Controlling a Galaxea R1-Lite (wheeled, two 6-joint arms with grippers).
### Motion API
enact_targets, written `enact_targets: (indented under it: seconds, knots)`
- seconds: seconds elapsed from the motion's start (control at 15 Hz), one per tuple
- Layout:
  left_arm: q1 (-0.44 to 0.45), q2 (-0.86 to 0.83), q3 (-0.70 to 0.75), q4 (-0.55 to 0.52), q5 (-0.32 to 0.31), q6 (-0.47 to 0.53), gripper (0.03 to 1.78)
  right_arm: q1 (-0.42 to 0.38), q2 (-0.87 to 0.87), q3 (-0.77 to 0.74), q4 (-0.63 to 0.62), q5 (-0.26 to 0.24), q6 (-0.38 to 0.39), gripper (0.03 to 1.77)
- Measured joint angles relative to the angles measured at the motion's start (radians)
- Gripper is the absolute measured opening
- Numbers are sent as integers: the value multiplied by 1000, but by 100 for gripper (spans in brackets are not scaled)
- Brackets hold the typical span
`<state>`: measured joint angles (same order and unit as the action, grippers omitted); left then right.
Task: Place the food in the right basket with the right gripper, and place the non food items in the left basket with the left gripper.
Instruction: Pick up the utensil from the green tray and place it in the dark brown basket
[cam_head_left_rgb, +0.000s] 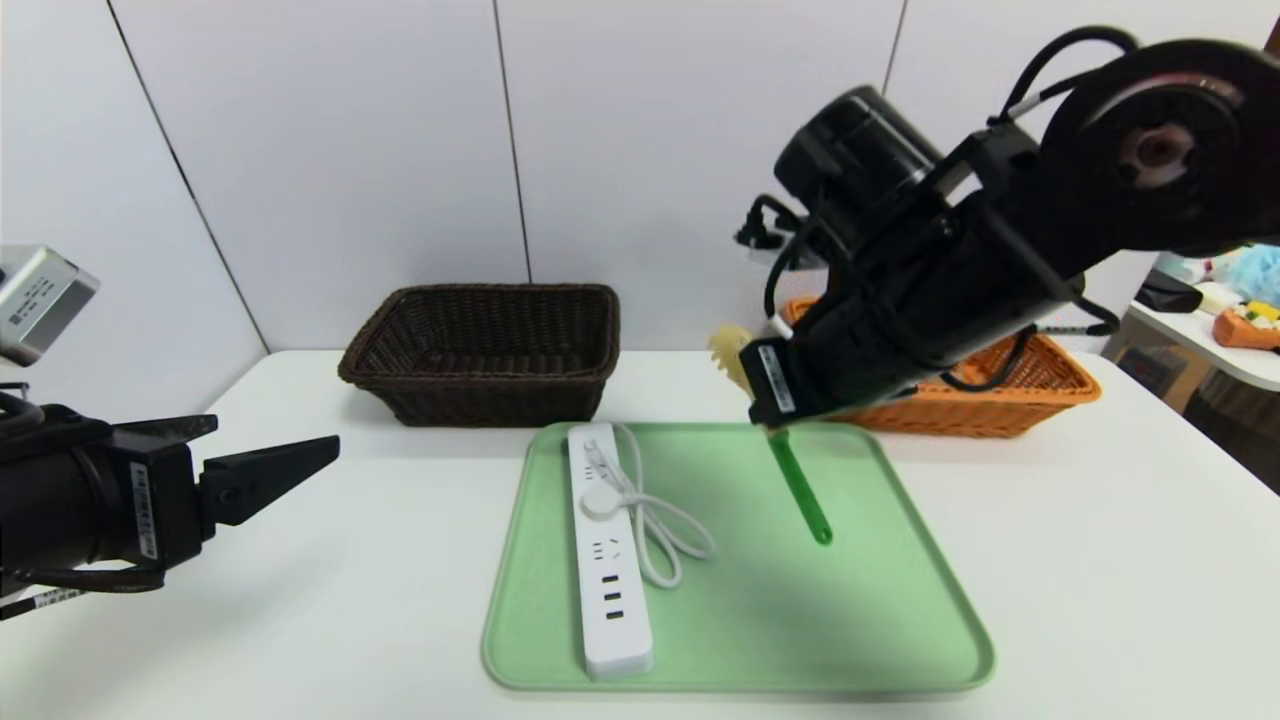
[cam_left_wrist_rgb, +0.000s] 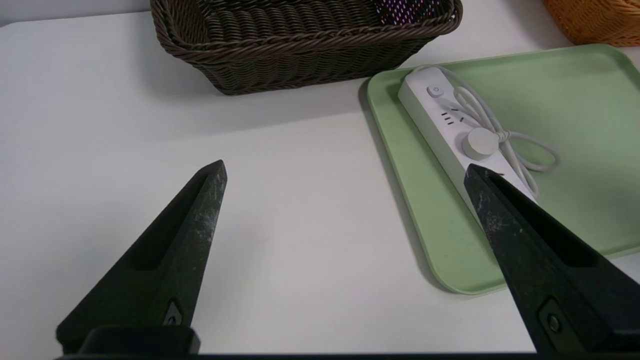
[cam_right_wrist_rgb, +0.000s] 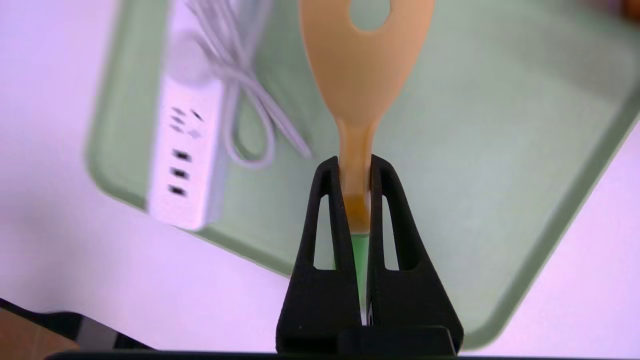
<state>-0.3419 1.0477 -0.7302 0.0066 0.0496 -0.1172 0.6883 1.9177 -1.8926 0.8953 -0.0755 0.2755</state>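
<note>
Dark brown rectangular woven wicker basket (cam_head_left_rgb: 480, 350); orange-tan rectangular woven wicker basket (cam_head_left_rgb: 1040, 385). Pale green flat plastic tray (cam_head_left_rgb: 900, 620) on plain white surface (cam_head_left_rgb: 1100, 560). Long white plastic power strip (cam_head_left_rgb: 608, 560), white cord, dark socket slots. Pasta spoon (cam_right_wrist_rgb: 360, 75): yellow head, green handle. Both grippers were black, the right gripper (cam_right_wrist_rgb: 356, 172) and the left gripper (cam_left_wrist_rgb: 345, 172).

Bare table (cam_head_left_rgb: 400, 520) between left claw (cam_head_left_rgb: 300, 465) and tray (cam_head_left_rgb: 520, 560).
</note>
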Motion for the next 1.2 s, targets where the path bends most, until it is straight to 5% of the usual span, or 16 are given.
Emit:
enact_targets:
  seconds: [0.13, 0.47, 1.0, 1.2]
  knots:
    - [0, -3, 1, 1, 2, 0, 169, 17, 11, -51, -117, -21, -5, 11]
    - [0, -8, 14, 6, 6, 0, 169, 51, 117, -65, -660, -147, -73, 11]
    - [1, -59, 79, 11, 51, 2, 169, 70, 291, -66, -1180, -176, -182, 11]
    - [5, -71, 103, 12, 70, 3, 169, 76, 348, -67, -1280, -177, -188, 11]
